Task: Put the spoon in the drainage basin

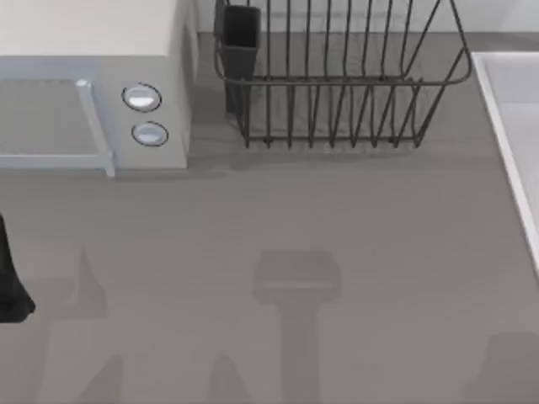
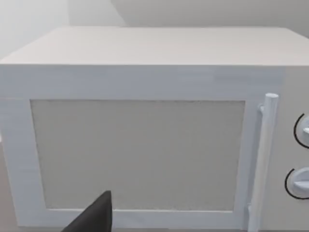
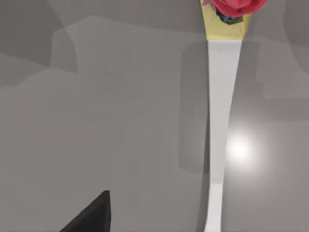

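The spoon [image 3: 219,130] has a long white handle that ends in a yellow and red part; it lies over the grey table in the right wrist view, with its shadow close beside it. A dark part of my right gripper [image 3: 91,215] shows to one side of the handle, apart from it. The drainage basin [image 1: 337,84] is a dark wire rack at the back middle of the table, with a dark cup [image 1: 240,38] at its left end. My left gripper [image 1: 10,282] is a dark shape at the table's left edge, facing the microwave.
A white microwave [image 1: 93,93] with a bar handle [image 2: 263,159] and two round knobs [image 1: 141,98] stands at the back left. A white raised edge [image 1: 505,143] runs along the right side. Arm shadows fall on the grey table [image 1: 295,286].
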Robot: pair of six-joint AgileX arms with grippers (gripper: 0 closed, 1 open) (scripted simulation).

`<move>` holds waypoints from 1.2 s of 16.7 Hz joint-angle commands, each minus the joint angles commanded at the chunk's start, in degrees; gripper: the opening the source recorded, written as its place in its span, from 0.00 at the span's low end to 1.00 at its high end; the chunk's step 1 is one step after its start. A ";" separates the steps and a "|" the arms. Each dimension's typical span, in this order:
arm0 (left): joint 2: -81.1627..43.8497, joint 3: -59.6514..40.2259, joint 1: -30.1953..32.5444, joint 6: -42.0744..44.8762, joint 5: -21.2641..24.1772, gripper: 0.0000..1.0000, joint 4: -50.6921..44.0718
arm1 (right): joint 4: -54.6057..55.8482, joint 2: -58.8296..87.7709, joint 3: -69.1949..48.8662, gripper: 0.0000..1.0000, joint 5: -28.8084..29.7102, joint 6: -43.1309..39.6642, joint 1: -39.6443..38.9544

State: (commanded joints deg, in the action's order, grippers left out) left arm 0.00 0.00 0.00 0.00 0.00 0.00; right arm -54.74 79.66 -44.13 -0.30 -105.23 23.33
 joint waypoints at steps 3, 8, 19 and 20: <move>0.00 0.00 0.00 0.00 0.00 1.00 0.00 | 9.96 4.40 4.95 1.00 -0.01 0.15 -0.07; 0.00 0.00 0.00 0.00 0.00 1.00 0.00 | 20.85 9.70 10.90 1.00 -0.02 0.29 -0.16; 0.00 0.00 0.00 0.00 0.00 1.00 0.00 | 21.23 9.89 11.14 0.47 -0.02 0.30 -0.16; 0.00 0.00 0.00 0.00 0.00 1.00 0.00 | 21.23 9.89 11.14 0.40 -0.02 0.30 -0.16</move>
State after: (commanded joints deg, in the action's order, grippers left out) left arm 0.00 0.00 0.00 0.00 0.00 0.00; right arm -33.51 89.56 -32.99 -0.32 -104.93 23.17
